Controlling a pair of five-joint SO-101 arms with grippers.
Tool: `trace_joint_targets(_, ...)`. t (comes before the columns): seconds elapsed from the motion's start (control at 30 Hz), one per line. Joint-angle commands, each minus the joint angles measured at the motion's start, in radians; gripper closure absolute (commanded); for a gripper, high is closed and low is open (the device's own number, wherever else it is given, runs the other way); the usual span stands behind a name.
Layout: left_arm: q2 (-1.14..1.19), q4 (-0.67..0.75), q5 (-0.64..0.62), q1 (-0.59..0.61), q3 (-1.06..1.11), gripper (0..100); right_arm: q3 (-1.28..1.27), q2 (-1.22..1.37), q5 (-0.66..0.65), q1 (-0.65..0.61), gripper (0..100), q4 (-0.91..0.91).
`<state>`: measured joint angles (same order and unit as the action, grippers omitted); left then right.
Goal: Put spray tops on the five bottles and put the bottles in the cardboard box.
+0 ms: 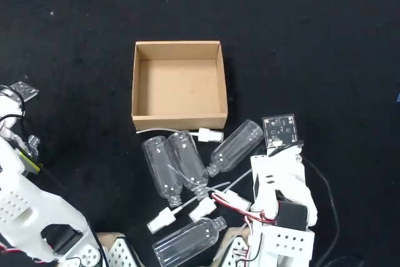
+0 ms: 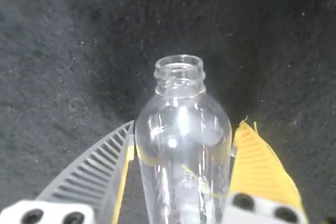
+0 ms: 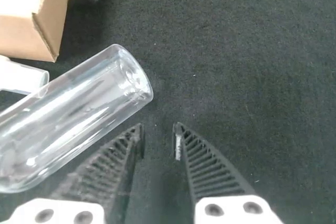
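Observation:
My left gripper (image 2: 186,124) is closing on a clear uncapped bottle (image 2: 181,145), whose open neck points away from the wrist. In the high view this bottle (image 1: 187,241) lies at the left edge of the picture. Four more clear bottles (image 1: 162,170) (image 1: 189,162) (image 1: 236,147) lie in front of the cardboard box (image 1: 179,120), which holds nothing. Loose white spray tops (image 1: 209,134) (image 1: 162,219) (image 1: 203,207) lie among them. My right gripper (image 3: 157,127) is nearly shut with nothing between its fingers, just beside the base of the rightmost bottle (image 3: 68,114).
The black cloth is bare behind and to the right of the box. The box corner (image 3: 37,19) and a spray top (image 3: 18,77) lie just past the right gripper. The left arm's white base (image 1: 31,211) fills the near left corner.

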<state>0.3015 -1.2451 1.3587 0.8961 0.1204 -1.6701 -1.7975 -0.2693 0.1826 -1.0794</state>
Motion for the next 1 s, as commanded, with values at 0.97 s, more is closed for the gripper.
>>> trace_joint_targets(0.97,-0.328,-0.371,-0.394,-0.194,-0.022,93,0.147,-0.096,0.003,-0.009,91.0,-0.098)
